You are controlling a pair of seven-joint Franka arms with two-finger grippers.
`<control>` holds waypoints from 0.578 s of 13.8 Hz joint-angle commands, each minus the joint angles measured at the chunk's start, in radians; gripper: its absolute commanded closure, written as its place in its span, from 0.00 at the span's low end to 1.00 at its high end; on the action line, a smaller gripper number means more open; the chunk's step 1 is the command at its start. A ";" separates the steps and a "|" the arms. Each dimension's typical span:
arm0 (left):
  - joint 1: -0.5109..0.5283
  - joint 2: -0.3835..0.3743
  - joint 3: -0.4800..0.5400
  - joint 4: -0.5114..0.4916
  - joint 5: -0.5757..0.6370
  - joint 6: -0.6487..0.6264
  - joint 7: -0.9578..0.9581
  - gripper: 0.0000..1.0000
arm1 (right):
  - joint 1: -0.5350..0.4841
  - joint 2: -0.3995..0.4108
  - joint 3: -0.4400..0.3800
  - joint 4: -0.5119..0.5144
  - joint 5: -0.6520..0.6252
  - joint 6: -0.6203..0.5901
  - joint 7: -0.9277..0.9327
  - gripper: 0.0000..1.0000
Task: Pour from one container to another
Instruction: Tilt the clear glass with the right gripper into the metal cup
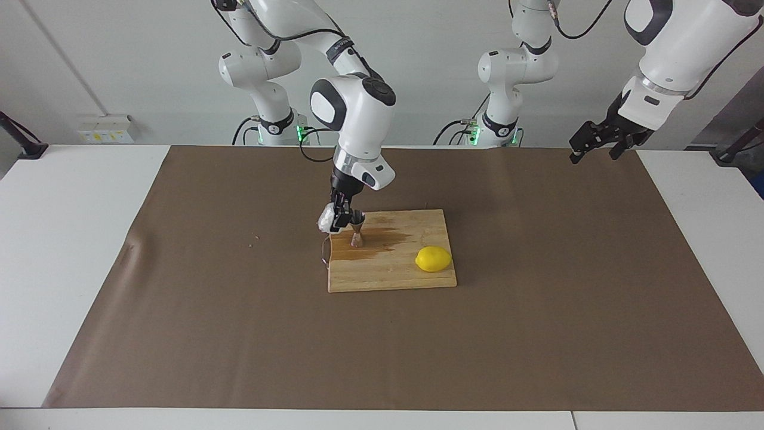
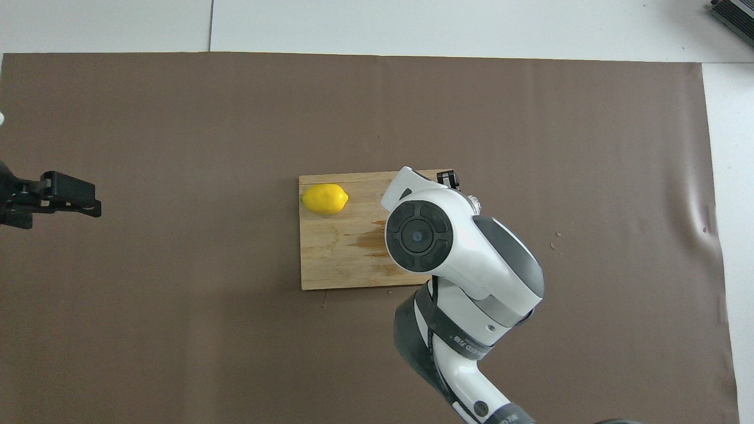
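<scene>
The right gripper (image 1: 341, 220) clasps the clear cup (image 1: 326, 219), tipped over the steel jigger (image 1: 357, 232), which stands on the cutting board (image 1: 391, 276) at the corner nearest the robots and toward the right arm's end. The pour seems under way (no stream is visible to me); next comes righting the cup without nudging the jigger. The lemon (image 1: 433, 259) lies on the board farther out, and the left gripper (image 1: 603, 143), fingers apart, waits over its own end of the table.

You see a yellow lemon (image 1: 433, 259) on a light wooden board (image 1: 394, 275) with dark brown stain, brown paper (image 1: 239, 310) below.
</scene>
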 commanded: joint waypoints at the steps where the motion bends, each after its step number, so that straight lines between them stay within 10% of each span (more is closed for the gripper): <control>1: 0.003 -0.014 0.001 -0.003 -0.009 -0.014 0.005 0.00 | 0.021 0.008 0.001 0.000 -0.052 -0.007 0.021 1.00; 8: 0.003 -0.012 0.001 -0.003 -0.009 -0.012 0.005 0.00 | 0.032 -0.012 0.001 -0.054 -0.132 0.010 0.021 1.00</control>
